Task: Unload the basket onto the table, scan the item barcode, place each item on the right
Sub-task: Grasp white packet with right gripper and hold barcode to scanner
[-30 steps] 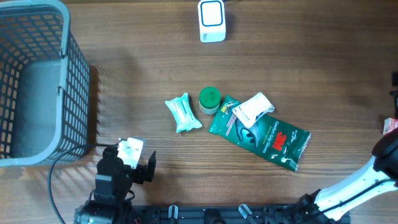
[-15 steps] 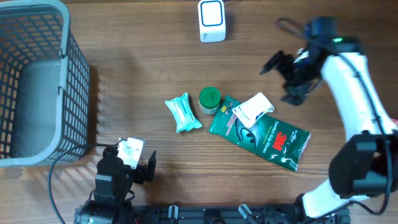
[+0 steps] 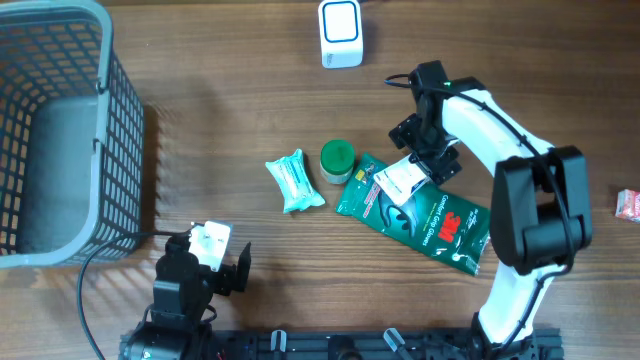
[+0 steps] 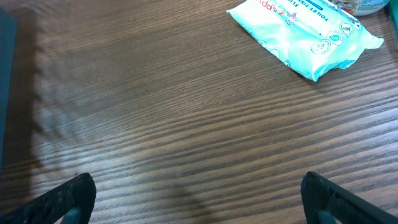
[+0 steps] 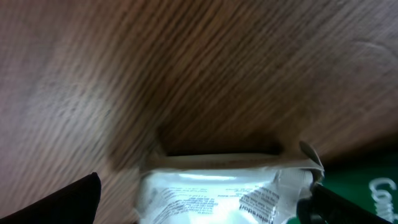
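Observation:
A white barcode scanner (image 3: 340,34) stands at the table's far edge. In the middle lie a light-blue tissue pack (image 3: 295,182) (image 4: 308,31), a green round lid (image 3: 337,158), and a green 3M pouch (image 3: 425,217) with a white printed packet (image 3: 404,179) (image 5: 217,193) on top of it. My right gripper (image 3: 426,150) (image 5: 202,202) hovers open over the white packet's far end, one finger on each side, holding nothing. Open and empty, my left gripper (image 3: 222,256) (image 4: 199,196) sits low at the near edge, short of the tissue pack.
A grey wire basket (image 3: 110,150) fills the left side of the table. A small red item (image 3: 628,203) lies at the right edge. The right arm (image 3: 520,200) arches over the pouch's right end.
The right arm swung in from the right edge, passed over the far right, and now hangs over the white packet. The left arm and all items stayed still.

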